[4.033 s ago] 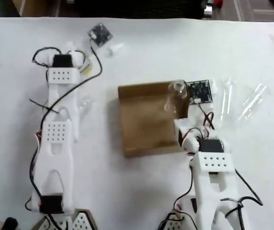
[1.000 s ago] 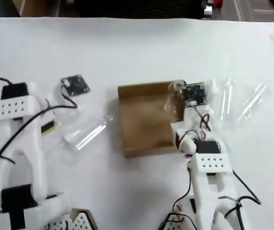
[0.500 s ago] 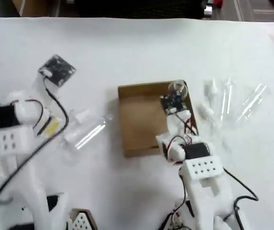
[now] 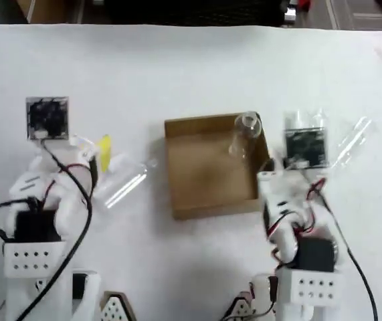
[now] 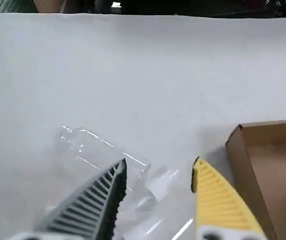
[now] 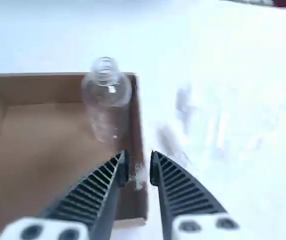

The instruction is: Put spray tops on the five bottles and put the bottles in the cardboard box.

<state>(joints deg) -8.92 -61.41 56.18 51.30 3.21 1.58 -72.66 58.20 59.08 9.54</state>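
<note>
Both arms have drawn back toward the near edge, the right one swinging off the box [image 4: 204, 167] to its 3 o'clock side. The left tool [image 5: 158, 167], its ribbed grey and yellow fingers spread wide, hangs over the lying bottle [image 5: 102, 147], a clear uncapped cylinder on the white worktop [image 4: 191, 67] at the box's 9 o'clock. The right tool [image 6: 137, 159], barely parted, hovers by the brown cardboard wall. The standing bottle [image 4: 243, 132] occupies the box's 1 o'clock corner.

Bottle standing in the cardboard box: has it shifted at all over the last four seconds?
No. The bottle stands in the cardboard box's far right corner, exactly as in the earlier high view pictures.
</note>
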